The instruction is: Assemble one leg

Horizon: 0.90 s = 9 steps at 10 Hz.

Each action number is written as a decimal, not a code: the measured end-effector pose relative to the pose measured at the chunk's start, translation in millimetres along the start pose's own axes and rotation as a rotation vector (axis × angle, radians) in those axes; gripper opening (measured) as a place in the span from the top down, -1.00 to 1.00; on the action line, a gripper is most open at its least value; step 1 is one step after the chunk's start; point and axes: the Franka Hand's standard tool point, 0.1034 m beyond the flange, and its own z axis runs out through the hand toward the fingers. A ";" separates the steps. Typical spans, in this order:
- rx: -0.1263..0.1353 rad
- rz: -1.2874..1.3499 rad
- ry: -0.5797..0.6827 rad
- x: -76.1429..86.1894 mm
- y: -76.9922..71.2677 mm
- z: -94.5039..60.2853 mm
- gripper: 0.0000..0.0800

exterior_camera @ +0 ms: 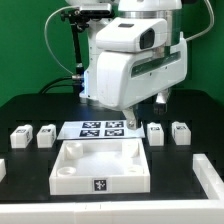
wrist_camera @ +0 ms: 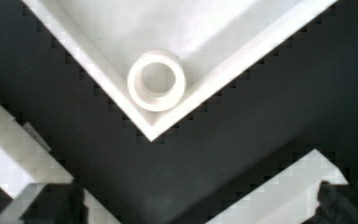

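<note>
Four legs, small white blocks with tags, stand in a row on the black table: two toward the exterior view's left [exterior_camera: 22,134] [exterior_camera: 46,135] and two toward its right [exterior_camera: 156,133] [exterior_camera: 181,131]. The large white tray-like part [exterior_camera: 100,165] lies in front of them. My gripper [exterior_camera: 130,120] hangs just right of the marker board, near the tray's far right corner, and touches nothing. In the wrist view my gripper [wrist_camera: 194,210] is open and empty, with dark fingertips [wrist_camera: 43,205] at the frame's corners. It looks down on a tray corner with a round socket [wrist_camera: 156,80]. No leg shows in the wrist view.
The marker board [exterior_camera: 103,128] lies between the two pairs of legs, behind the tray. More white parts sit at the exterior view's right edge [exterior_camera: 210,178] and left edge [exterior_camera: 2,168]. The arm's bulky white body [exterior_camera: 130,60] fills the middle above the table.
</note>
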 end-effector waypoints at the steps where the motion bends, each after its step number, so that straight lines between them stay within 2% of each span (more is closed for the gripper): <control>1: 0.001 0.000 -0.001 -0.1 -0.2 0.6 -0.63; 9: 0.002 0.000 -0.001 -0.2 -0.3 1.1 -0.63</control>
